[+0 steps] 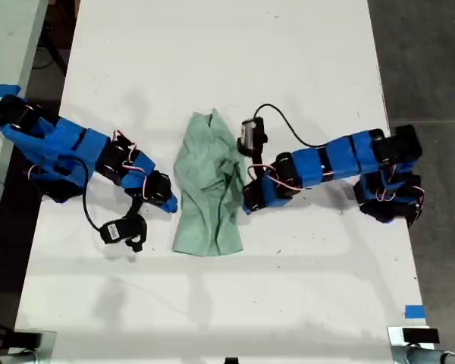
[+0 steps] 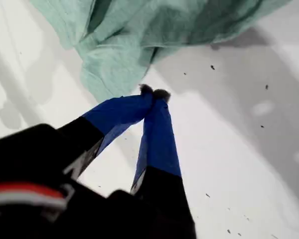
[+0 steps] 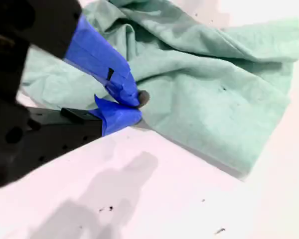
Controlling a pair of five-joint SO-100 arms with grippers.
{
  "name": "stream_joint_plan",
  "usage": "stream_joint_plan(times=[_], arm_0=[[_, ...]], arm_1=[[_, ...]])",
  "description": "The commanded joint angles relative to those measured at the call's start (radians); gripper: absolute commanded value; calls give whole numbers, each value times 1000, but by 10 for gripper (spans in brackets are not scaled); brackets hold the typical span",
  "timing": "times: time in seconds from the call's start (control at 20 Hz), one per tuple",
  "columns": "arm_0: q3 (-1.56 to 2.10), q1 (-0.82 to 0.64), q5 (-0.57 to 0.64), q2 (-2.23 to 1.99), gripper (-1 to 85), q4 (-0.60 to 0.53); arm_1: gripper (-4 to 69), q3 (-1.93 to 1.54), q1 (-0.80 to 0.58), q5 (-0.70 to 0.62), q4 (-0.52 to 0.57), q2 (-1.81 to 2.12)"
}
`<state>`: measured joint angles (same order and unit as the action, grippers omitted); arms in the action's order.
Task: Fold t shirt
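The pale mint-green t shirt (image 1: pixel 208 189) lies crumpled in a long strip on the middle of the white table (image 1: pixel 227 68). My first gripper (image 1: pixel 171 203) reaches in from the exterior view's left. It is shut (image 2: pixel 153 92), its tips just short of a folded edge of the t shirt (image 2: pixel 139 35), with no cloth seen between them. My second gripper (image 1: pixel 246 205) comes from the exterior view's right. It is shut too (image 3: pixel 134 107), and its tips rest over the t shirt's (image 3: pixel 214 89) edge. No cloth is pinched there.
Both blue arms lie low on the table, one on each side of the shirt. A black camera unit on a cable (image 1: pixel 123 230) hangs from the arm on the exterior view's left. Grey floor (image 1: pixel 428 61) lies beyond the table edge on the exterior view's right.
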<state>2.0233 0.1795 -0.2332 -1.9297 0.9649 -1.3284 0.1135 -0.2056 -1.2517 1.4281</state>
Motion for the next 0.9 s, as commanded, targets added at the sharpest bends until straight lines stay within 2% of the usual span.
stream_joint_plan(times=[0.0, 0.1, 0.2, 0.25, 0.4, 0.45, 0.7, 0.85], arm_0=[[-69, 75, -71, 54, -3, -25], [-69, 92, -78, 97, 5, -48], [-86, 94, -14, 146, 220, -135], [-132, 97, 29, 190, 258, -146], [-178, 78, 83, 256, 264, -169], [-176, 71, 92, 276, 264, -175], [-189, 54, 75, 451, 187, -225], [-239, 52, 72, 537, -2, -236]], arm_1=[[-12, 163, 38, -34, 28, -75], [-12, 193, 43, -46, 51, -109], [-11, 238, 48, -71, 61, -140], [2, 259, 55, -84, 69, -152], [173, 334, 77, -103, 52, -210], [207, 339, 80, -98, 52, -218], [264, 339, 104, -75, 52, -242], [276, 333, 114, -54, 35, -272]])
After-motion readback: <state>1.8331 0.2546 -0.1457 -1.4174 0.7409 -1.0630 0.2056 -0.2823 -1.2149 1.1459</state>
